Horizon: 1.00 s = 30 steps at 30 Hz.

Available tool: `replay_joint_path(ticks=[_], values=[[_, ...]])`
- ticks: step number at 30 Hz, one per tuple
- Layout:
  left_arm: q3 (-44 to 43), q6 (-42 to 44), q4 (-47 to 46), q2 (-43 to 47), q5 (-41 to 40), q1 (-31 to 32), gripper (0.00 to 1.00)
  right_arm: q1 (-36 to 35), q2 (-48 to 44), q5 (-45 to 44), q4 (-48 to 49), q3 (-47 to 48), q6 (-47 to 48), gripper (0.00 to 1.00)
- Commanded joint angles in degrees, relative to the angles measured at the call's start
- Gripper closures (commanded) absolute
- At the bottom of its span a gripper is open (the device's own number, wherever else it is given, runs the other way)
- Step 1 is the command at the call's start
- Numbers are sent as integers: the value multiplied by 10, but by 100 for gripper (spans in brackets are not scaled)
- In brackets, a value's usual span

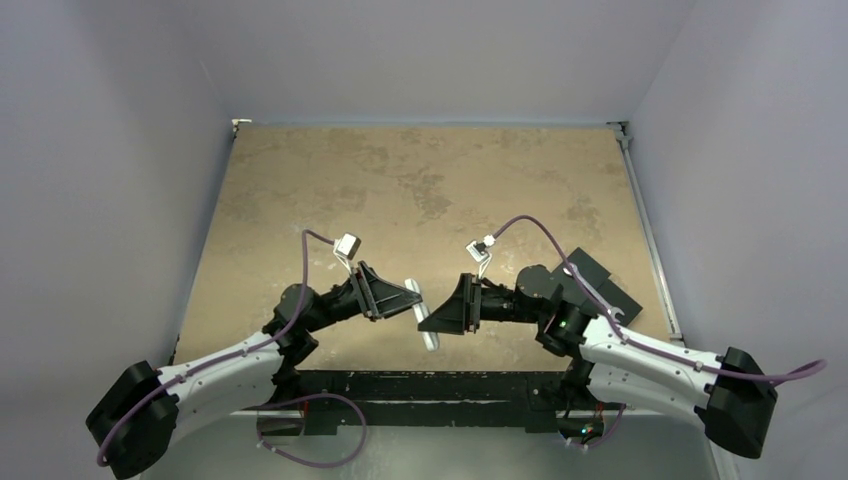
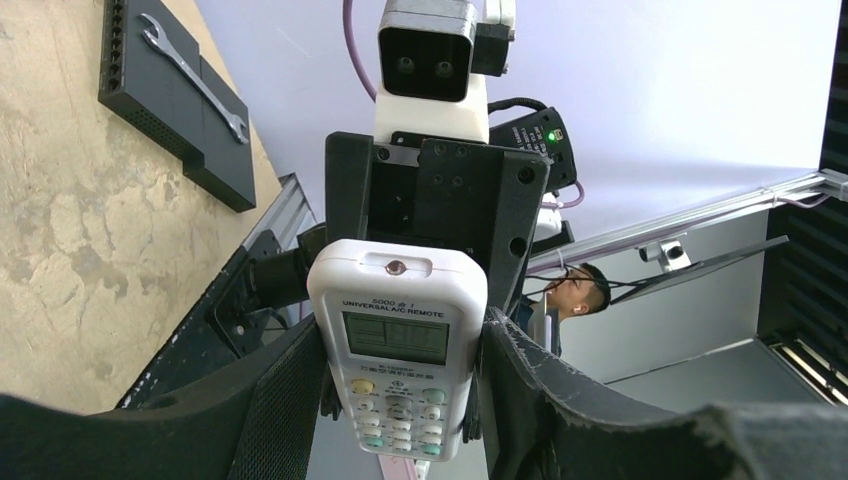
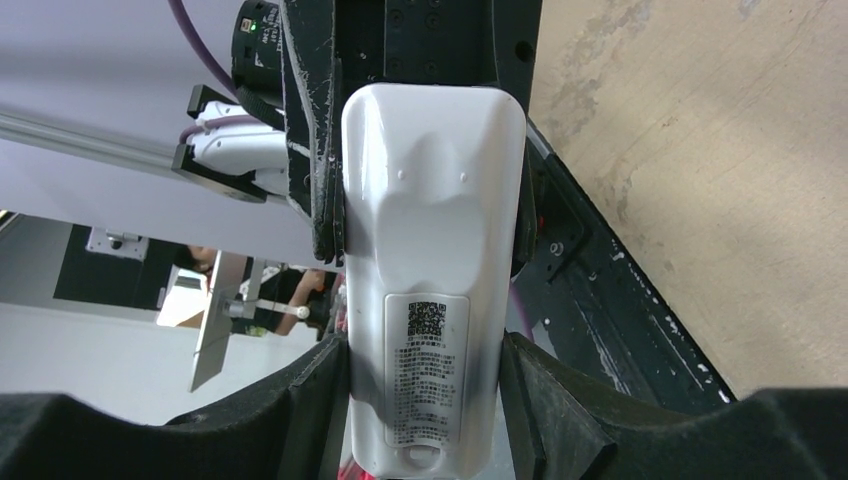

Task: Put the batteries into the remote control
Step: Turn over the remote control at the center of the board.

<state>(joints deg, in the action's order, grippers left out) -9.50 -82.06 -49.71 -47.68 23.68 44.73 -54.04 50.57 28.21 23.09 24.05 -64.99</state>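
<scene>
Remote control (image 1: 421,312) off the table (image 1: 400,180), up in the air over its near edge, between the two arms, long axis running roughly near to far in the top view. Left gripper (image 1: 412,298) pinches it by the long sides; in the left wrist view its fingers (image 2: 285,400) press against both flanks at the screen end. Right gripper (image 1: 432,322) lets go of the same body from the opposite face, its fingers (image 3: 320,400) opening on both sides in the right wrist view. Front face turned to the left wrist camera: a small round window at the top, then printed "UNIVERSAL A/C REMOTE" under a line that starts "5000" and ends "1". Pale grey screen below, then a line of characters too small to read, then rows of white, yellow and green buttons. Back face turned to the right wrist camera: plain white, a QR code on the lower panel with a block of fine print under it, illegible. Wrench (image 2: 195,75) lies on a black plate (image 2: 225,170) toward the table's right side.
</scene>
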Motion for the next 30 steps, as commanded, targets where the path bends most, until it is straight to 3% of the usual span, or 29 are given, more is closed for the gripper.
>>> replay_joint_path(ticks=[1,5,6,7,11,19,30], values=[[1,-3,-26,12,-5,-2,100,2,-21,-4,-33,10,21,35],[-8,12,30,31,-19,-1,100,2,-36,-17,-91,28,50,24],[-11,16,45,37,-21,-1,100,1,-40,-21,-104,31,56,9],[-14,21,62,40,-23,-2,100,2,-45,-25,-115,34,61,2],[-42,50,143,53,-30,-1,100,3,-61,-43,-169,48,86,1],[-138,164,397,43,-79,-1,100,5,-81,-91,-276,78,134,1],[-221,248,568,-29,-152,-2,100,5,-106,-225,-453,126,195,1]])
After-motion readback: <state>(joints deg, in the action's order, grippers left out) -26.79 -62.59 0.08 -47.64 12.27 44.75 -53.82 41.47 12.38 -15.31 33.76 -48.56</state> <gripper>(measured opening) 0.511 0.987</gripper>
